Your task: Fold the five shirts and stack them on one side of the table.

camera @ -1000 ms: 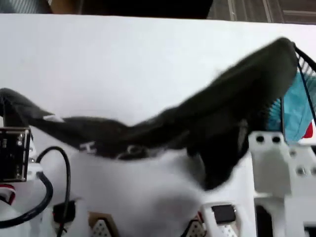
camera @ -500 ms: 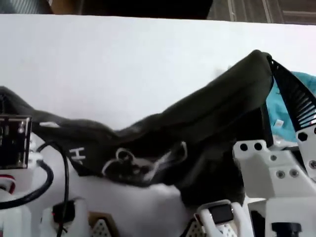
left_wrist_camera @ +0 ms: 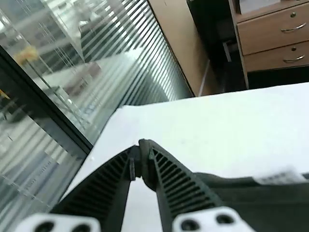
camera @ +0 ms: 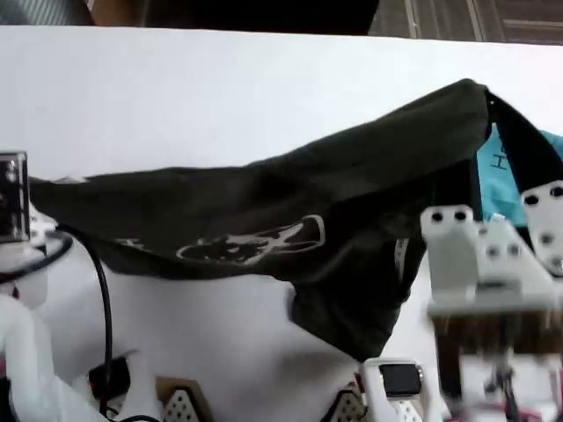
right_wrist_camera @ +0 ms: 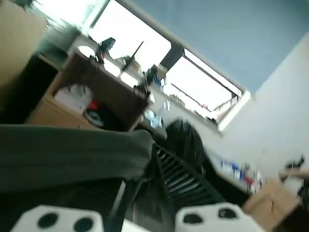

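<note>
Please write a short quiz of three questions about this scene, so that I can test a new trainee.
1. True or false: the dark shirt lies flat on the table.
2. What colour is the second shirt, beside the dark one? A) red B) teal C) yellow
3. Fill in: the left gripper and the right gripper are both shut on the ___.
Key: 1 false, it is held up; 2 B; 3 dark shirt.

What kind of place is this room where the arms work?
Probably an office used as a robot lab: a wooden drawer unit and a glass wall with blinds stand past the white table, and the left claw and right claw hold a dark shirt over it.
</note>
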Robot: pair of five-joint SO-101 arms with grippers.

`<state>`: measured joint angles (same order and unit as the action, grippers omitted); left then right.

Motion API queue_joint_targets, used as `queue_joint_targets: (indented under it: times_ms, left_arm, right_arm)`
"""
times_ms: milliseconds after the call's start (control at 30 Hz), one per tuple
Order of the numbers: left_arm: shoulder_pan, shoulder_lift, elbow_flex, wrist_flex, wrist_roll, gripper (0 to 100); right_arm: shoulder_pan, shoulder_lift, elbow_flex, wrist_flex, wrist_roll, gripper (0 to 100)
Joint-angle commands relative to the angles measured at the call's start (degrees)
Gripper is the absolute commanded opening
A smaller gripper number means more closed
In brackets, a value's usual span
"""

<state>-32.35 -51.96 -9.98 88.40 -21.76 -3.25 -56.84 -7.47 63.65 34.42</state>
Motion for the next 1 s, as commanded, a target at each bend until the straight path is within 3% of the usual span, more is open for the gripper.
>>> queue_joint_targets:
  times_ms: [0, 133, 367, 667, 967]
  left_arm:
    - [-0.44, 0.35, 1.36, -3.34, 1.58, 3]
    - [-0.35, 0.44, 1.36, -3.96, 1.93, 3]
    - [-0.35, -0.18, 1.01, -3.60, 2.29, 3]
    - [-0.35, -4.66, -10.33, 0.88, 2.37, 3]
    - [-0.26, -4.75, -20.18, 6.15, 2.37, 3]
  right_arm:
    - [7.25, 0.04, 3.43, -3.12, -5.10, 2.0]
    - [12.00, 0.40, 5.45, -5.23, -5.54, 2.0]
    - [12.18, -0.84, 5.19, -5.14, -5.89, 2.0]
    - [0.22, -15.69, 5.19, -2.68, -5.63, 2.0]
    - [-5.05, -22.99, 4.40, -0.22, -5.63, 2.0]
